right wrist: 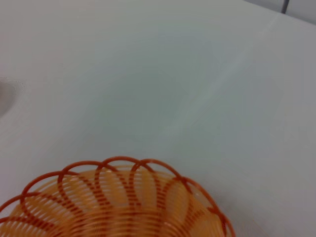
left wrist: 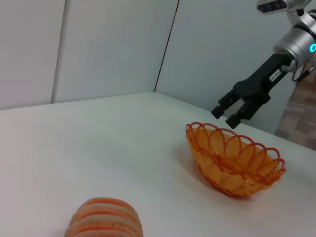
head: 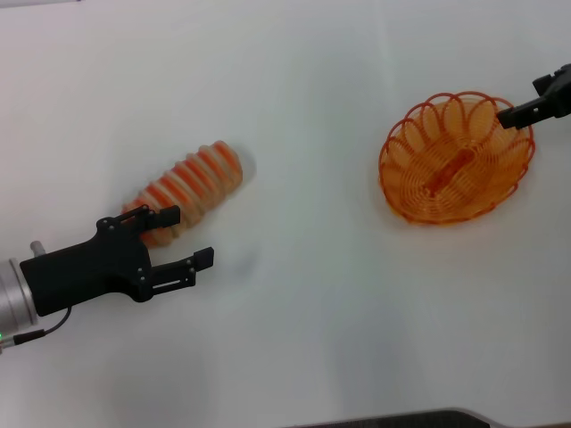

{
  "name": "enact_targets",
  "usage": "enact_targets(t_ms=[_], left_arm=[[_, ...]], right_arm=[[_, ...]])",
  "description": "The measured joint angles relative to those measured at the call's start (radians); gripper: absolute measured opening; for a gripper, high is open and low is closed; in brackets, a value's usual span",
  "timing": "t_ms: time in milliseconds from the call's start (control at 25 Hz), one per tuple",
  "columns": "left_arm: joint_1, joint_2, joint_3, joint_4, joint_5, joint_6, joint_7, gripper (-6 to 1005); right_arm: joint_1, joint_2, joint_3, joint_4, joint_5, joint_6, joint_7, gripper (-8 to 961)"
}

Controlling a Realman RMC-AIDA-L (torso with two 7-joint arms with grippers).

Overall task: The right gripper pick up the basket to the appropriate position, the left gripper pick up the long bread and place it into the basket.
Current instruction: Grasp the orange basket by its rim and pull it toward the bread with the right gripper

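Head view: white, smooth table (head: pixel 294 107) bearing two task items, well apart. At right, basket (head: pixel 456 159), oval, of orange wire, with looped scalloped rim and ribbed walls; long axis diagonal, from near-left to far-right. At left, bread (head: pixel 192 185), a long cylinder with rounded ends, pale tan with orange-red crosswise stripes; long axis diagonal, far end toward the basket's side, near end at the left gripper (head: pixel 185 237). Left gripper black, two-fingered, on a silver wrist, fingers spread apart; one finger over the bread's near end, the other clear of it, nothing clamped.

Left wrist view: bread (left wrist: pixel 104 219) close in the foreground, lying on the table (left wrist: pixel 98 143); basket (left wrist: pixel 233 160) farther off, upright. Right gripper (left wrist: pixel 227 114) black, with a small white label, poised just above the basket's far rim, fingers wide open, not gripping.

Right wrist view: basket rim loops (right wrist: pixel 118 200) directly beneath, bare table (right wrist: pixel 163 74) beyond.
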Motion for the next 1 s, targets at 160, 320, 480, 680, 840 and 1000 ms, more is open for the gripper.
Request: enact_targets(t_ms=[160, 320, 480, 680, 840, 1000], left_arm=[[-0.002, 0.000, 0.000, 0.000, -0.001, 0.000, 0.000, 829], [-0.002, 0.000, -0.006, 0.000, -0.001, 0.000, 0.000, 829], [-0.002, 0.000, -0.011, 0.000, -0.001, 0.000, 0.000, 828], [0.000, 0.000, -0.014, 0.000, -0.001, 0.000, 0.000, 827], [0.000, 0.000, -0.014, 0.001, -0.001, 0.000, 0.000, 827], [0.000, 0.000, -0.014, 0.001, -0.001, 0.000, 0.000, 826]], right_arm=[[-0.001, 0.006, 0.000, 0.005, 0.014, 0.022, -0.026, 834], [0.002, 0.014, 0.000, 0.012, 0.023, 0.034, -0.051, 825], [0.002, 0.019, 0.000, 0.026, 0.039, 0.051, -0.078, 815], [0.001, 0.022, -0.002, 0.072, 0.040, 0.101, -0.097, 804], [0.001, 0.018, -0.003, 0.113, 0.036, 0.137, -0.104, 794], [-0.004, 0.017, -0.008, 0.130, 0.040, 0.172, -0.106, 785]])
